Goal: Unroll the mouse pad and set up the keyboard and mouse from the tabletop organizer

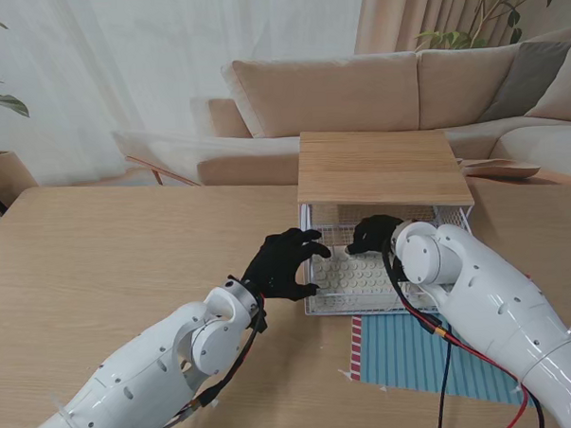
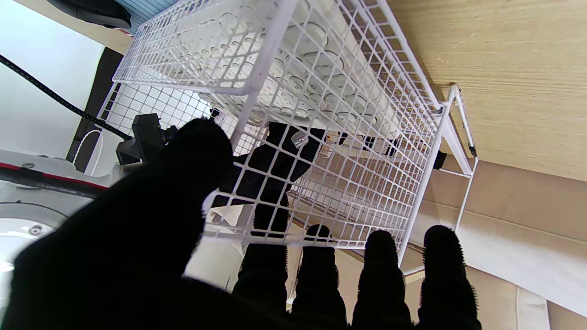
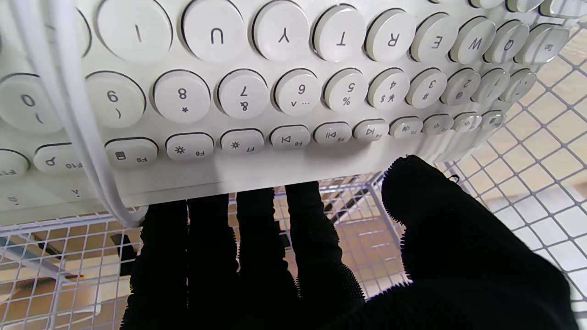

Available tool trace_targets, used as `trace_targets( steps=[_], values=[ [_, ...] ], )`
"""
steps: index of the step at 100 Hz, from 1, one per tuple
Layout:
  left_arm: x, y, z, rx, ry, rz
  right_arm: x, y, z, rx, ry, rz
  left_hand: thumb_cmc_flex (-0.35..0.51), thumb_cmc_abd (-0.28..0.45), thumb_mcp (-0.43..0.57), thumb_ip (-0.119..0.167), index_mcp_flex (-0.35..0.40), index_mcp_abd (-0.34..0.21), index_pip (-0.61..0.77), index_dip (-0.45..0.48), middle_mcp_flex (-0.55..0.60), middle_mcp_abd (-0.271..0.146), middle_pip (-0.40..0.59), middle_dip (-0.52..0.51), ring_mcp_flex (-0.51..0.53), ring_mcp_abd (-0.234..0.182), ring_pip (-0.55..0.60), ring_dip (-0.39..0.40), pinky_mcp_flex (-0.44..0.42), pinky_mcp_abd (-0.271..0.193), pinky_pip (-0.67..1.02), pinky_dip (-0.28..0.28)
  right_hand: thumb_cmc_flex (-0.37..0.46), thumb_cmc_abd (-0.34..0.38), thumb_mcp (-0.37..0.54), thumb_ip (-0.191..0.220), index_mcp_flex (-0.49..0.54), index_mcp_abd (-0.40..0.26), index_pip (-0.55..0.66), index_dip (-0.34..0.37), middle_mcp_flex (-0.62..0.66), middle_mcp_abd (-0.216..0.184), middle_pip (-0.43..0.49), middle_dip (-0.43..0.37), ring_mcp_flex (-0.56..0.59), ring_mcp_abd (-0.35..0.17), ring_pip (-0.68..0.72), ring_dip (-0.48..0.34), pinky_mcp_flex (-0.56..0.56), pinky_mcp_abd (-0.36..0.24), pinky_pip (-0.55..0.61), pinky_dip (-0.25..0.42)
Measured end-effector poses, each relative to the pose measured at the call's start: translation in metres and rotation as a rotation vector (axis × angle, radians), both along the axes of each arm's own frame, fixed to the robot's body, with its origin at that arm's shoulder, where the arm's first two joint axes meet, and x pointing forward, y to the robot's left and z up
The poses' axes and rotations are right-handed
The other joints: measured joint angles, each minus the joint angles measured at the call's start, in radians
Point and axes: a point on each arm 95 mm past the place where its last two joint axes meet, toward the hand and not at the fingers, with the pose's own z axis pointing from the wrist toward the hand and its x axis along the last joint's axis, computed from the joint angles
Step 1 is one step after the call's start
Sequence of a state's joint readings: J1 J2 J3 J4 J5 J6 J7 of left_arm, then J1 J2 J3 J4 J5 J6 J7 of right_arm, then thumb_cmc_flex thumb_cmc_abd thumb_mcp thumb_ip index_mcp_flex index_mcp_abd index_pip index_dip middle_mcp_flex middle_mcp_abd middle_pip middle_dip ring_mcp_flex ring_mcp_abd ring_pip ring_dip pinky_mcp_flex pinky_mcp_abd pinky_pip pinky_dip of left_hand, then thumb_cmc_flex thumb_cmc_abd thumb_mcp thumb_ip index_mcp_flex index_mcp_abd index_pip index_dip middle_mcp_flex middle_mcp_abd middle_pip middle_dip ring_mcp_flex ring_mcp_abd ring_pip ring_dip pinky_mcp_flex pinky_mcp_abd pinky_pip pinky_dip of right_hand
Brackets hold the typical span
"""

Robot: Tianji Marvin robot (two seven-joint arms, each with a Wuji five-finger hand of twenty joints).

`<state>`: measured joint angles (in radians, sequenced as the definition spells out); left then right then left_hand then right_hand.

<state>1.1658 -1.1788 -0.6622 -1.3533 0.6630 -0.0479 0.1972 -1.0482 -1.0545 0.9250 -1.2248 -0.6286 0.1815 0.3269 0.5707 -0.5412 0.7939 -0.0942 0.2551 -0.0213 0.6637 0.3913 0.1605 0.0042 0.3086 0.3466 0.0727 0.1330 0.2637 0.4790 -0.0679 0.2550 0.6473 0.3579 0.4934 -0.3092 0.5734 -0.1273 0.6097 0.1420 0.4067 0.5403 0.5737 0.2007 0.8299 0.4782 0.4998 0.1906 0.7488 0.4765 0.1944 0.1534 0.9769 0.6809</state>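
The organizer has a wooden top [image 1: 383,167], and its white wire drawer [image 1: 366,311] is pulled out toward me. A white round-key keyboard [image 1: 359,277] [image 3: 293,91] lies in the drawer. My right hand [image 1: 374,235] [image 3: 284,256] is inside at the keyboard's far edge, with four fingers tucked under the function-row side and the thumb against that edge. My left hand [image 1: 280,264] [image 2: 137,229] rests with spread fingers against the drawer's left wall [image 2: 348,192], holding nothing. The blue striped mouse pad [image 1: 434,354] lies flat, nearer to me than the drawer. The mouse cannot be made out for certain.
In the left wrist view a dark rounded object [image 2: 91,11] sits by the pad's blue stripes [image 2: 146,7]. Red and black cables [image 1: 443,340] hang from my right forearm over the pad. A beige sofa [image 1: 356,97] stands beyond the table's far edge.
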Motion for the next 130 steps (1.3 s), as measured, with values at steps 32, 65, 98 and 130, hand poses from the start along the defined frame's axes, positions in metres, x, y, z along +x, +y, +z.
trace_targets(
  steps=[32,65,98,130],
  values=[
    [0.0,-0.001,0.0,0.004,-0.001,0.002,-0.003,-0.003,0.013,0.003,0.007,0.023,0.0,0.0,-0.014,0.0,0.0,0.003,0.0,0.0,-0.007,0.0,0.004,0.0,0.0,0.0,0.0,0.0,0.0,0.0,0.01,0.0,0.0,-0.025,0.019,0.0,0.001,0.0,0.0,0.0,0.0,0.0,0.001,0.009,0.003,0.0,0.0,0.013,0.002,0.0,0.021,0.003],
    [0.001,-0.002,-0.001,0.01,-0.003,0.001,-0.004,-0.002,0.027,-0.03,0.004,0.064,-0.001,0.0,-0.025,0.0,-0.001,0.011,0.0,0.0,-0.007,0.0,0.004,0.001,0.0,0.0,0.0,0.0,0.0,-0.001,0.01,0.0,0.0,-0.041,0.031,0.0,0.092,-0.002,0.038,0.0,0.041,-0.001,0.124,0.225,0.049,0.0,0.192,0.127,0.045,0.025,0.206,0.067],
    [0.002,-0.003,0.0,0.013,-0.003,-0.001,-0.003,-0.003,0.031,-0.035,0.036,0.09,-0.001,0.0,-0.035,0.0,-0.001,0.011,0.0,0.0,-0.007,0.0,0.004,0.001,0.0,0.0,0.0,0.0,0.0,-0.001,0.011,0.0,-0.004,-0.083,0.031,0.0,0.193,-0.048,0.046,0.012,-0.005,-0.022,0.105,0.225,0.052,0.0,0.231,0.156,0.049,0.028,0.221,0.085],
    [0.002,-0.003,-0.001,0.016,-0.002,-0.002,-0.005,-0.009,0.04,0.058,0.128,0.074,-0.002,0.0,-0.036,0.0,-0.003,0.012,0.0,0.0,-0.007,0.0,0.004,0.002,0.0,0.0,0.0,0.0,0.0,-0.001,0.011,0.0,-0.003,-0.081,0.031,0.0,0.007,-0.024,0.023,0.157,0.057,-0.007,0.007,0.002,0.151,0.036,0.084,0.043,0.077,0.046,0.161,0.088]
  ],
)
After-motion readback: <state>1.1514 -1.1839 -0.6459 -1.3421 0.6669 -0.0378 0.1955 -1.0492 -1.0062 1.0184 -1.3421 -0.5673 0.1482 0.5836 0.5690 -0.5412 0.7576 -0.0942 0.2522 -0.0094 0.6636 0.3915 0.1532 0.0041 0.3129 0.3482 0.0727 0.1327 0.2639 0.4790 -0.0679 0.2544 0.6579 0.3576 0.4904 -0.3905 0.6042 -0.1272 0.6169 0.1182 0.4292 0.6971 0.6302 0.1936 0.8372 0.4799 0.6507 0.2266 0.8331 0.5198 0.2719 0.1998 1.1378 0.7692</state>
